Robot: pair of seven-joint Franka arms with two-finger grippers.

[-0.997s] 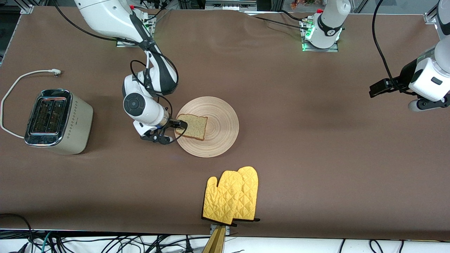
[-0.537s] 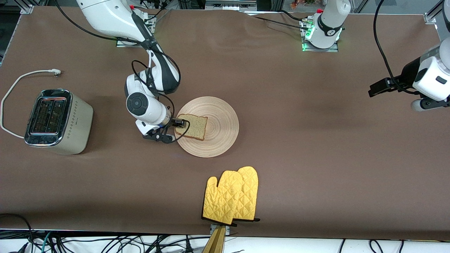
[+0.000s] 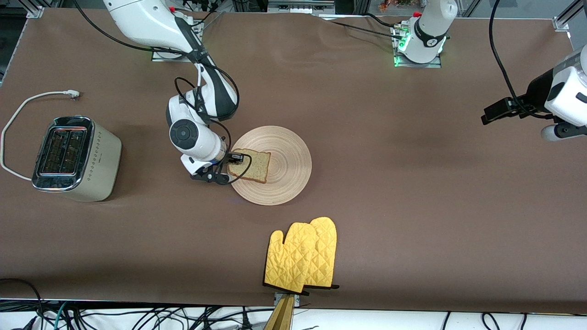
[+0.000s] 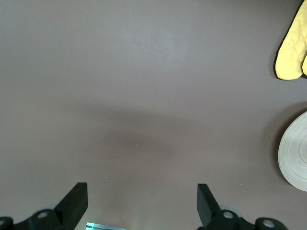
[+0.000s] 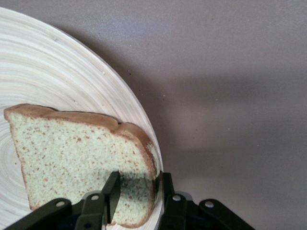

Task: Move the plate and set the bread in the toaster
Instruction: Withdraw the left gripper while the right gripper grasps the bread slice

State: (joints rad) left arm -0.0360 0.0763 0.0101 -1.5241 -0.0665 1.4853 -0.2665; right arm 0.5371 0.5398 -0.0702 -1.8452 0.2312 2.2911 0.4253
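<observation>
Closing on the speckled brown bread slice (image 5: 72, 158) at its crust, on the round pale wooden plate (image 3: 289, 183) mid-bench, my right gripper (image 5: 136, 189) risks tearing it; the left gripper (image 4: 141, 203) waits with fingers released.

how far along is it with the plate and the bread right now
Nothing looks finished: the bread lies on the plate, and the toaster slots are empty. In hand: the right gripper has its jaws straddling the bread's edge. The left gripper waits open over bare table. Left: lifting the bread, loading the toaster, moving the plate.
</observation>
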